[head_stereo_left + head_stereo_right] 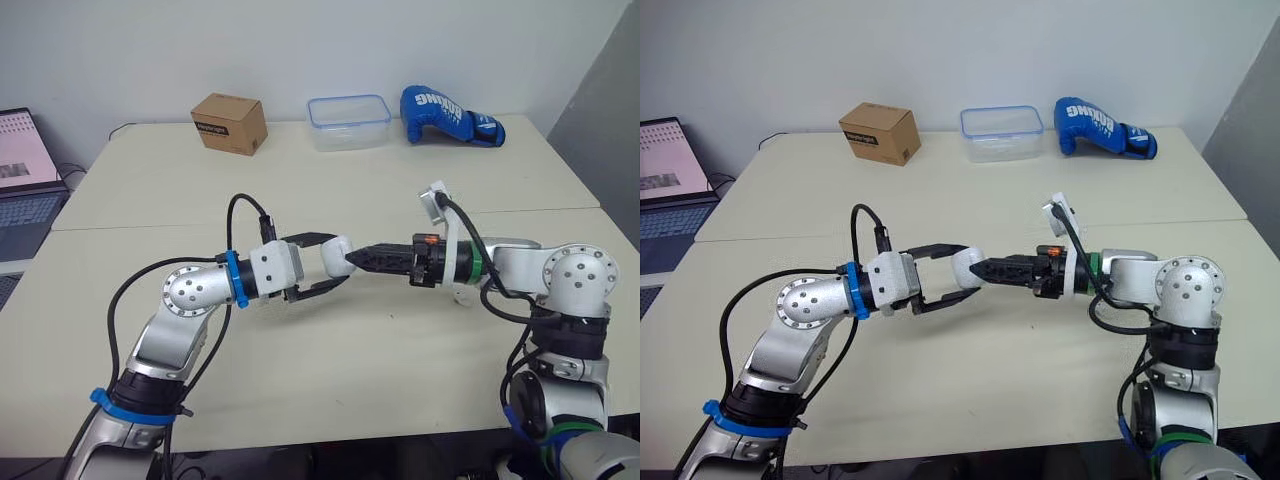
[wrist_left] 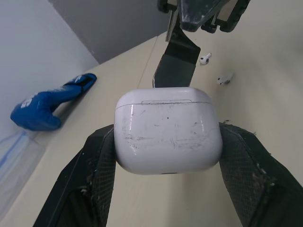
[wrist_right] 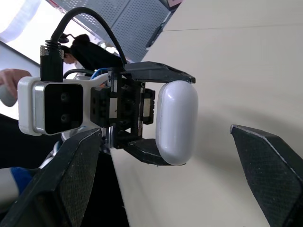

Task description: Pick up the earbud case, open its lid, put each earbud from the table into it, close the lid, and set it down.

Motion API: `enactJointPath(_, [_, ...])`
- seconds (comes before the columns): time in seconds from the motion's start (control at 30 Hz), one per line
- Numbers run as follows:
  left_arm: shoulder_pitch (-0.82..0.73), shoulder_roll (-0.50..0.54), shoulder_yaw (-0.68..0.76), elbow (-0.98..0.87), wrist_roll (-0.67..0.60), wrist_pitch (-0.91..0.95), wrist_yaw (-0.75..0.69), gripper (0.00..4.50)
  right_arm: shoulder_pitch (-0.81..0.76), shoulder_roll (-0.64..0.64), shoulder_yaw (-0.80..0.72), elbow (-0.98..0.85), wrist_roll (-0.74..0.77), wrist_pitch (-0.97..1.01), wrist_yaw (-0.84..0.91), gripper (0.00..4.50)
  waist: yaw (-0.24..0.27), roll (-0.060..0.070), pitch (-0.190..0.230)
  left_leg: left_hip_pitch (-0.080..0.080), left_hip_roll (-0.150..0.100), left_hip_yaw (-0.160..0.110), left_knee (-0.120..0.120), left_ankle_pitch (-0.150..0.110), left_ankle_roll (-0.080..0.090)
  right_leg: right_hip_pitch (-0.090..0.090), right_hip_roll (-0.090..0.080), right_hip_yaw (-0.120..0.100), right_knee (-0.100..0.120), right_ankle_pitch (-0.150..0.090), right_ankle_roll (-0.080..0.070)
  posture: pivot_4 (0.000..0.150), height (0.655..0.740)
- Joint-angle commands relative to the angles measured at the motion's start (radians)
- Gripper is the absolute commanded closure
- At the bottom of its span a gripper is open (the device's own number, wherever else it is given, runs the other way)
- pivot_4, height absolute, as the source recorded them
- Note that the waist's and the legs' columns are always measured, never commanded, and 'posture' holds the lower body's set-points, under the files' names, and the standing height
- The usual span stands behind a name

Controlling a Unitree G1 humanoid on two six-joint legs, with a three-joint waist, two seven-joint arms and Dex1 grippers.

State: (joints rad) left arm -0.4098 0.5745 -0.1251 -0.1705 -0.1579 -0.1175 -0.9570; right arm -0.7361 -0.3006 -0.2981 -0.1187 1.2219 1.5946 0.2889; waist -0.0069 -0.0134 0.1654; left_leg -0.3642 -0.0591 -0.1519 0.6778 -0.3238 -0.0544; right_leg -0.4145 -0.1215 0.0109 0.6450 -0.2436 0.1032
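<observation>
Left eye view: left gripper (image 1: pixel 338 261), forearm level, clamps earbud case (image 1: pixel 336 256).

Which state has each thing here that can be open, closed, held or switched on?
earbud case: lid closed, held by the left gripper.
left gripper: shut on the earbud case.
right gripper: open, facing the case.
earbuds: both lying on the table, outside the case.
plastic container: lid on.
cardboard box: closed.
laptop: open, screen lit.

Left gripper (image 1: pixel 338 261) is clamped on the earbud case (image 2: pixel 168 130) mid-air, right gripper (image 1: pixel 356 260) points straight at it, fingers spread apart.
</observation>
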Motion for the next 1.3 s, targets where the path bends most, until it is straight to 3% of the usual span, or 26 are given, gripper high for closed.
enactJointPath(0.03, [-0.023, 0.016, 0.008, -0.009, 0.008, -0.061, -0.010, 1.75, -0.026, 0.000, -0.025, 0.012, 0.082, 0.020, -0.045, 0.00, -0.003, 0.000, 0.000, 0.000, 0.000, 0.000, 0.000, 0.000, 0.000, 0.000, 0.000, 0.000, 0.000, 0.000, 0.000, 0.150, 0.7307])
enactJointPath(0.43, [-0.043, 0.016, -0.006, -0.021, 0.015, -0.072, -0.012, 1.75, -0.013, -0.008, 0.028, 0.035, 0.235, 0.004, -0.175, 0.00, -0.023, 0.000, 0.000, 0.000, 0.000, 0.000, 0.000, 0.000, 0.000, -0.001, 0.000, 0.000, 0.000, 0.000, 0.000, 0.150, 0.7307])
enactJointPath(0.53, [-0.051, 0.012, -0.015, -0.023, 0.017, -0.070, -0.013, 1.75, -0.007, -0.018, 0.050, 0.033, 0.266, -0.010, -0.201, 0.57, -0.023, 0.000, 0.000, 0.000, 0.000, 0.000, 0.000, 0.000, 0.000, -0.001, 0.000, 0.000, 0.000, 0.000, 0.000, 0.150, 0.7307])
enactJointPath(0.83, [-0.046, 0.008, -0.040, -0.033, 0.021, -0.074, -0.017, 1.75, -0.001, -0.064, 0.116, 0.044, 0.368, -0.083, -0.266, 0.57, -0.024, 0.000, 0.000, 0.000, 0.000, 0.000, 0.000, 0.000, 0.000, -0.001, 0.000, 0.000, 0.000, 0.000, 0.000, 0.150, 0.7307])
enactJointPath(0.97, [-0.042, 0.003, -0.051, -0.030, 0.027, -0.080, -0.011, 1.75, 0.004, -0.089, 0.150, 0.046, 0.415, -0.121, -0.294, 1.51, -0.024, 0.000, 0.000, 0.000, 0.000, 0.000, 0.000, 0.000, 0.000, -0.001, 0.000, 0.000, 0.000, 0.000, 0.000, 0.150, 0.7307])
enactJointPath(1.17, [-0.032, 0.002, -0.048, -0.033, 0.025, -0.084, -0.010, 1.75, 0.012, -0.129, 0.206, 0.044, 0.487, -0.172, -0.327, 3.73, -0.025, 0.000, 0.000, 0.000, 0.000, 0.000, 0.000, 0.000, 0.000, -0.001, 0.000, 0.001, 0.000, 0.000, 0.000, 0.150, 0.7307])
enactJointPath(1.3, [-0.026, 0.005, -0.043, -0.032, 0.024, -0.088, -0.012, 1.75, 0.021, -0.159, 0.244, 0.037, 0.533, -0.201, -0.344, 3.73, -0.025, 0.000, 0.000, 0.000, 0.000, 0.000, 0.000, 0.000, 0.001, -0.001, 0.000, 0.001, 0.000, 0.000, 0.000, 0.150, 0.7307])
